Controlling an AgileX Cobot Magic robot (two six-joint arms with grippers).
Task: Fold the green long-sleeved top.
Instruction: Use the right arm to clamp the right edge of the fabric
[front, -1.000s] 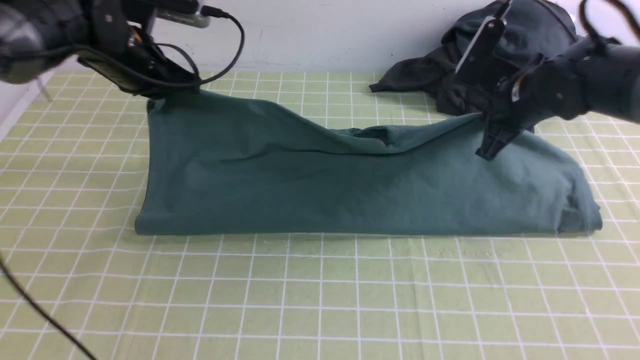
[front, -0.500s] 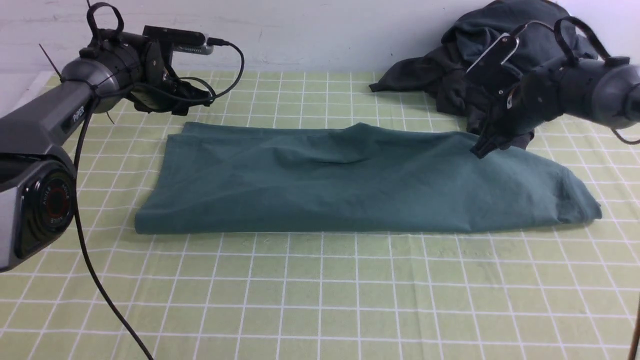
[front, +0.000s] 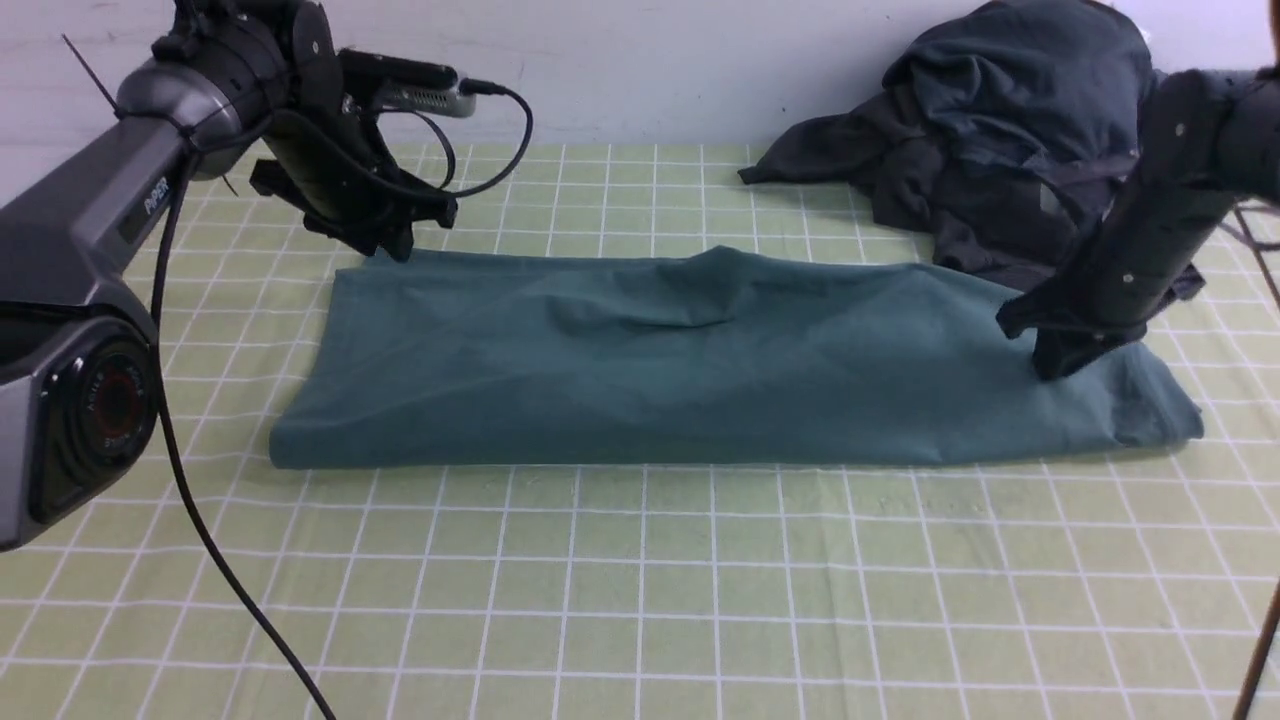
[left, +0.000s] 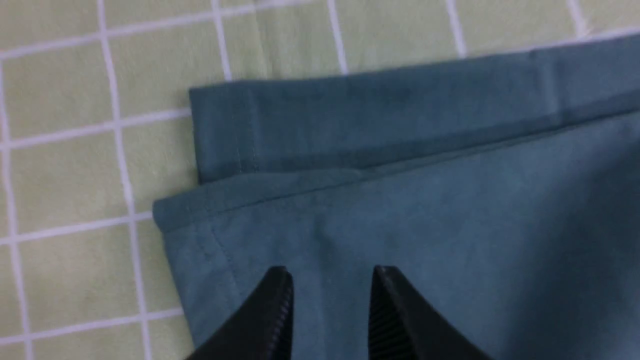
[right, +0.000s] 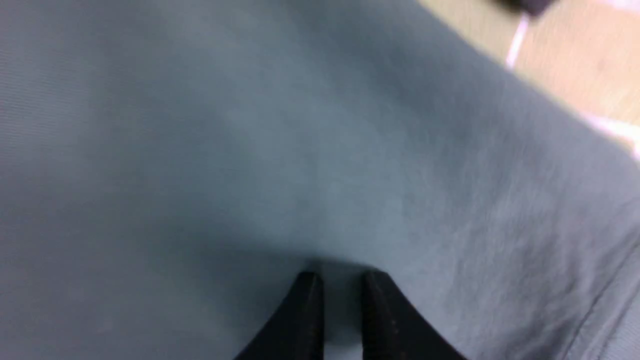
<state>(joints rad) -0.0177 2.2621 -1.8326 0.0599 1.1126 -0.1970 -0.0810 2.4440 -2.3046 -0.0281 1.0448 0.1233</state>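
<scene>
Lying under both jaws: green top (front: 680, 370)

Blurred right wrist view
This view is smeared (the mat (right: 575, 65) most of all), so whether the right gripper (right: 342, 277) pinches the green long-sleeved top (right: 200, 150) cannot be told.

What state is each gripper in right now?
Left gripper: open, jaws apart over the green top, holding nothing.
Right gripper: jaws narrowly apart at the green top; whether it pinches the cloth cannot be told.
</scene>
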